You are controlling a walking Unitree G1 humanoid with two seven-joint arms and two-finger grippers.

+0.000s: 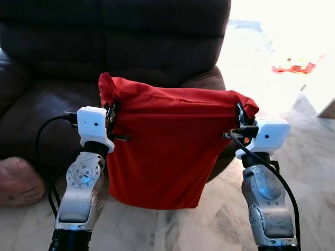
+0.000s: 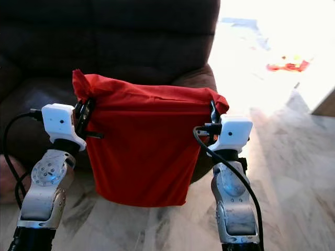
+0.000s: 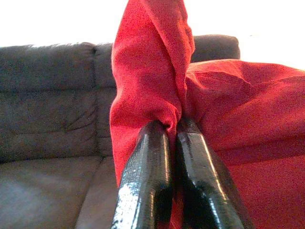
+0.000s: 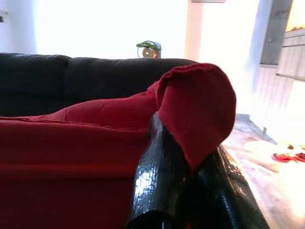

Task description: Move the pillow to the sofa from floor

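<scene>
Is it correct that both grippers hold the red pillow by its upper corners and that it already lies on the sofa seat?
Not quite. The left gripper and right gripper do pinch the red pillow at its upper corners, but the left eye view shows it hanging before the sofa.

Sofa (image 1: 47, 104) seat open ahead; hanging pillow (image 1: 167, 146) blocks centre; marble floor (image 1: 309, 151) free rightward.

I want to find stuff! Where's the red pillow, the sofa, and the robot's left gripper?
red pillow (image 1: 162, 151), left eye view, middle of its front.
sofa (image 1: 104, 31), left eye view, dark backrest.
left gripper (image 3: 172, 131), left wrist view, between the fingertips pinching the pillow corner.
</scene>
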